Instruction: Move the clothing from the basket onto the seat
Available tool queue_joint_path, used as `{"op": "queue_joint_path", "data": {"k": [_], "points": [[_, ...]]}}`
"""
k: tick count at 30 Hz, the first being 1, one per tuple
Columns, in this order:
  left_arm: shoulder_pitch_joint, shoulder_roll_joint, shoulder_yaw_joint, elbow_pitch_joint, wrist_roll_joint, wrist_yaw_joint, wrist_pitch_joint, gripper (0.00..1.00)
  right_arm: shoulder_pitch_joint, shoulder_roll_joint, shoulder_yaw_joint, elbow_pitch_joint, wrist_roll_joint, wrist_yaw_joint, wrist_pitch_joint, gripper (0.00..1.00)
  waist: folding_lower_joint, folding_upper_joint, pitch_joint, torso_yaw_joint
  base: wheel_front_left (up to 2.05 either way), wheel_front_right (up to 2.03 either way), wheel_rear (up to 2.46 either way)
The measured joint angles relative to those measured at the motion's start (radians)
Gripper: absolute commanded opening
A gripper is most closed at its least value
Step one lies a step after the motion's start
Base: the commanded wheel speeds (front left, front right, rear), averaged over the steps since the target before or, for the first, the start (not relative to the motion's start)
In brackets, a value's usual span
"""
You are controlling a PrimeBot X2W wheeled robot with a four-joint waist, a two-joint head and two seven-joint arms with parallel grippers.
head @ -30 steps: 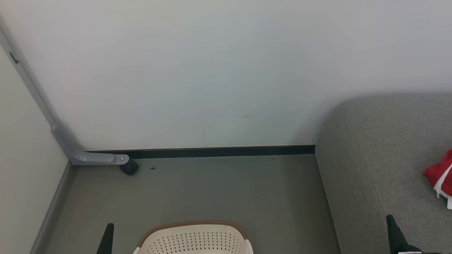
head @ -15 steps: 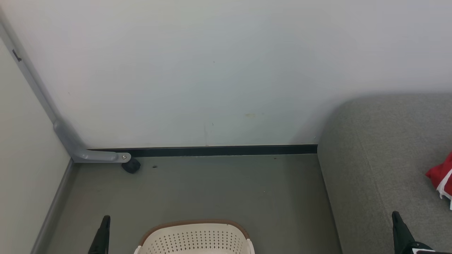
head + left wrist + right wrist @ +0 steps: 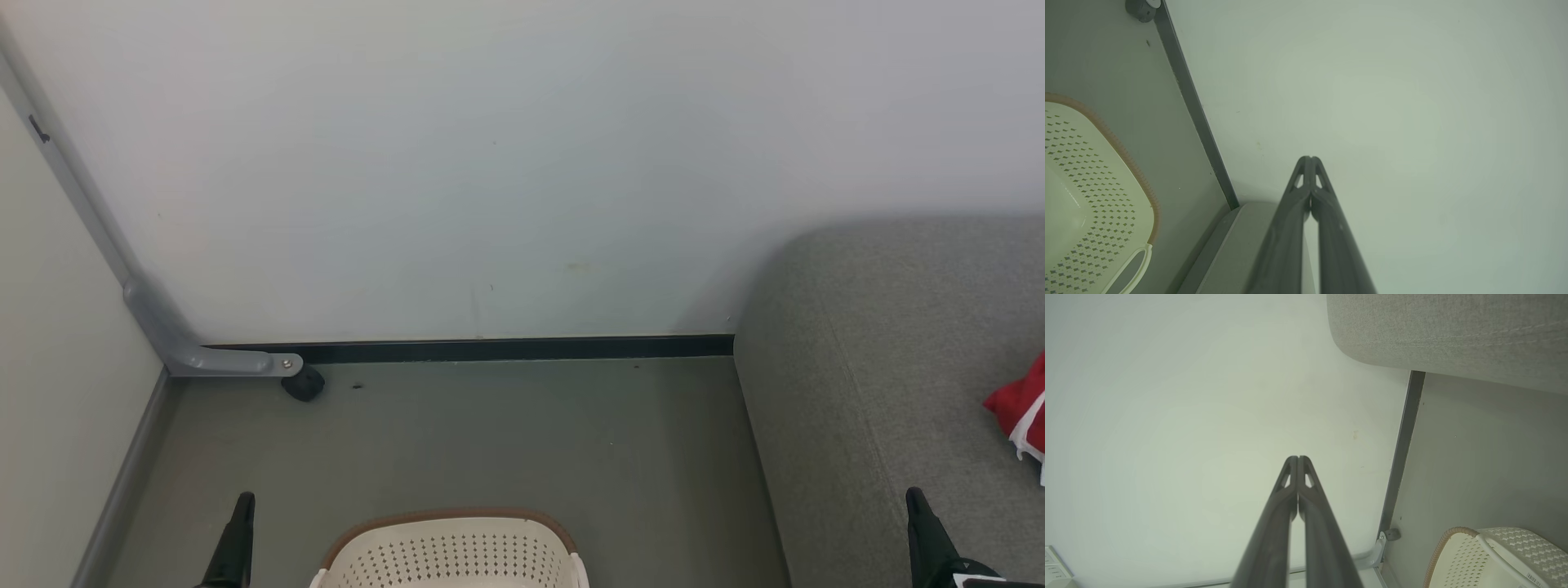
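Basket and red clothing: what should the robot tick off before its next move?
1. Left hand shut, nothing held: ok.
2. Right hand shut, nothing held: ok.
3. Clothing lying on the seat: ok, red fabric rests there at the head view's right edge.
4. Basket emptied: cannot tell; its bottom is out of sight.
5. Basket upright on the floor, apart from the seat: ok.
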Motion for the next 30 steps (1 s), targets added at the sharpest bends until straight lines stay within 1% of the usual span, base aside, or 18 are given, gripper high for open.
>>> {"op": "queue_joint_path", "data": {"k": [30], "points": [[0.0, 0.0, 0.0, -0.001, 0.0, 0.0, 0.0, 0.0, 0.0, 0.0, 0.0, 0.0, 0.0, 0.0, 0.0, 0.0, 0.0, 0.0, 0.0, 0.0, 0.0, 0.0, 0.0]]}}
